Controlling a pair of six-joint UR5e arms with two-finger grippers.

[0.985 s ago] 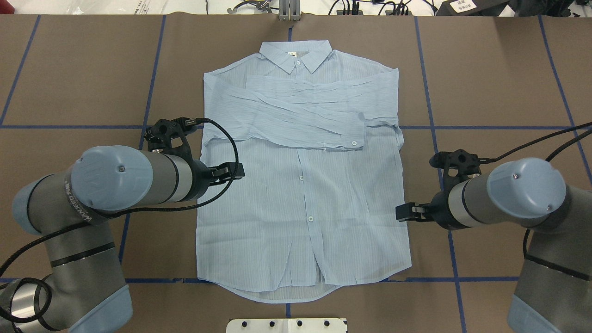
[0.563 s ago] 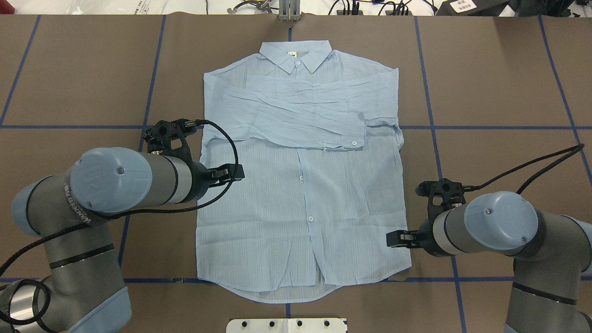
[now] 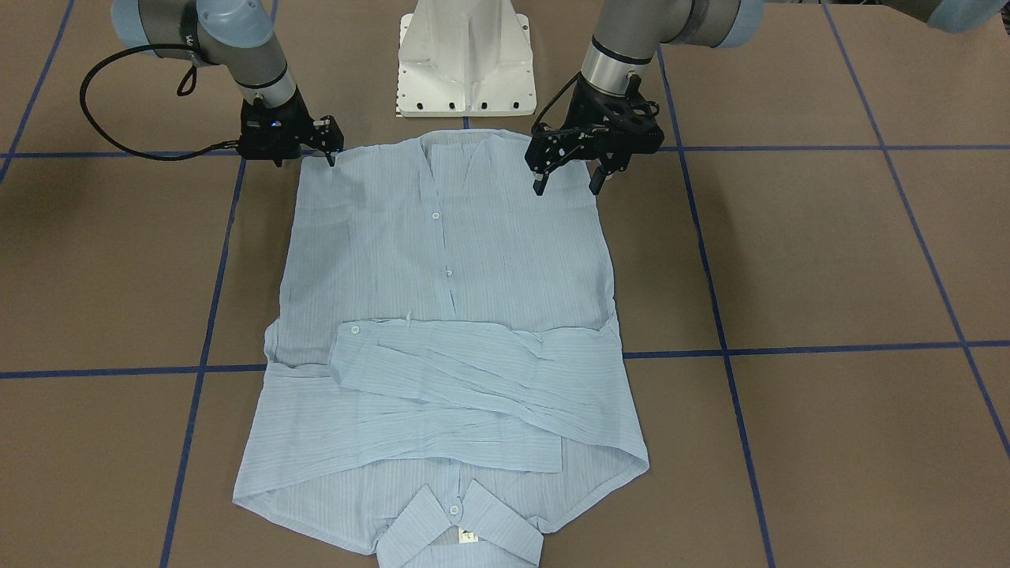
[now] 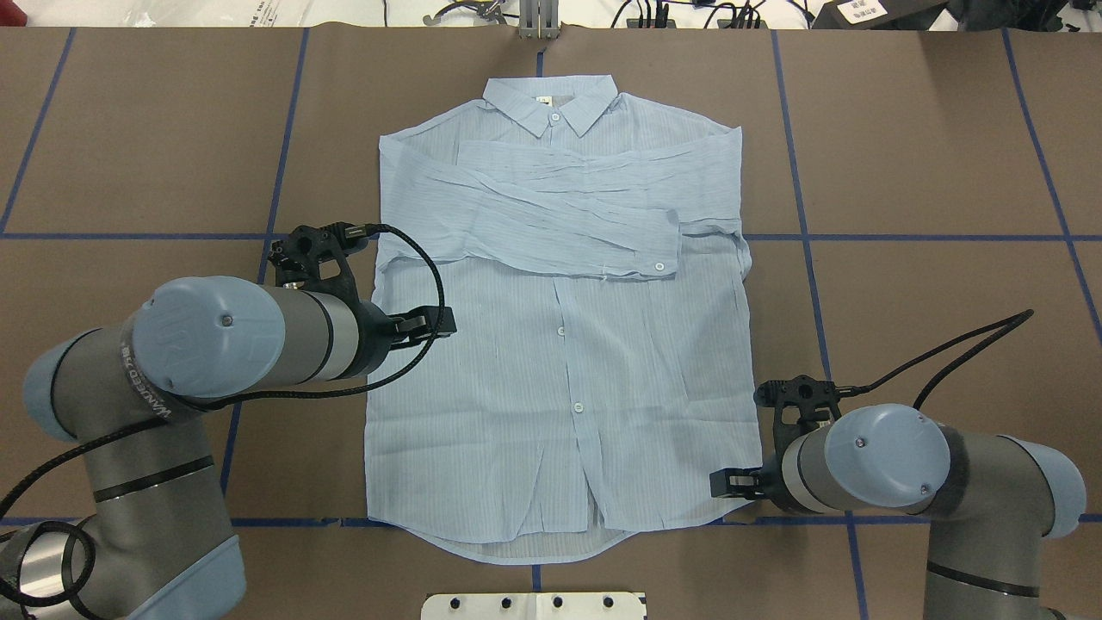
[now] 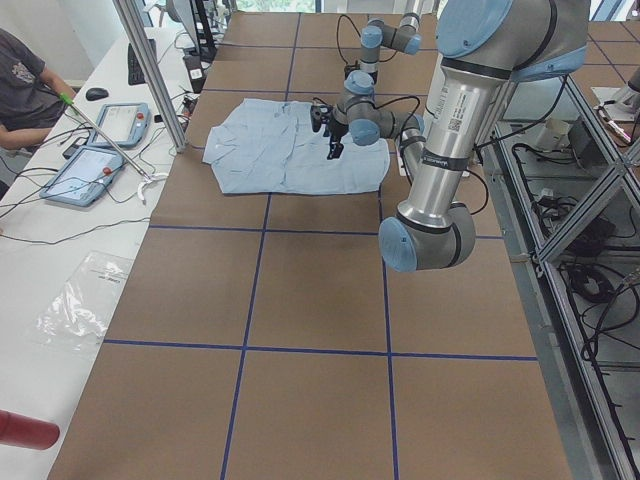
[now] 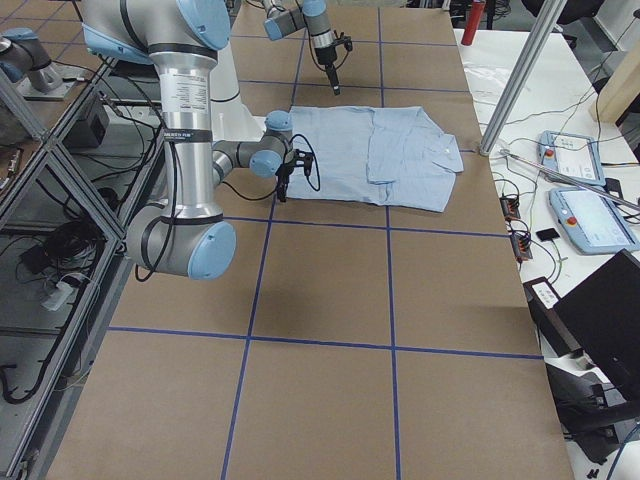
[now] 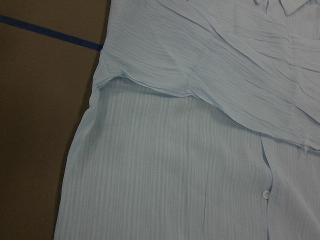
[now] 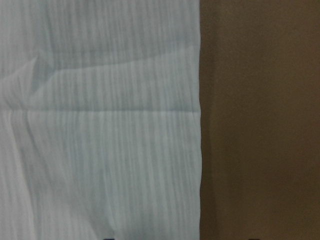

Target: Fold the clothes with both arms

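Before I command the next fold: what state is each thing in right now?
shirt: flat, front up, body not yet folded.
sleeves: both folded across the chest.
left gripper: jaws open, over the shirt near its side edge.
right gripper: jaws open, at the hem corner, straddling the shirt's edge.

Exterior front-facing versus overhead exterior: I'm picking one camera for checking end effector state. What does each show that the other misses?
Front-facing only: the left end effector with fingers spread open over the shirt, and more of the white pedestal. Overhead only: the left arm and right arm back to their elbows, and cables beyond the table. Both: the shirt lying flat, sleeves folded across the chest, and the right end effector at a hem corner.
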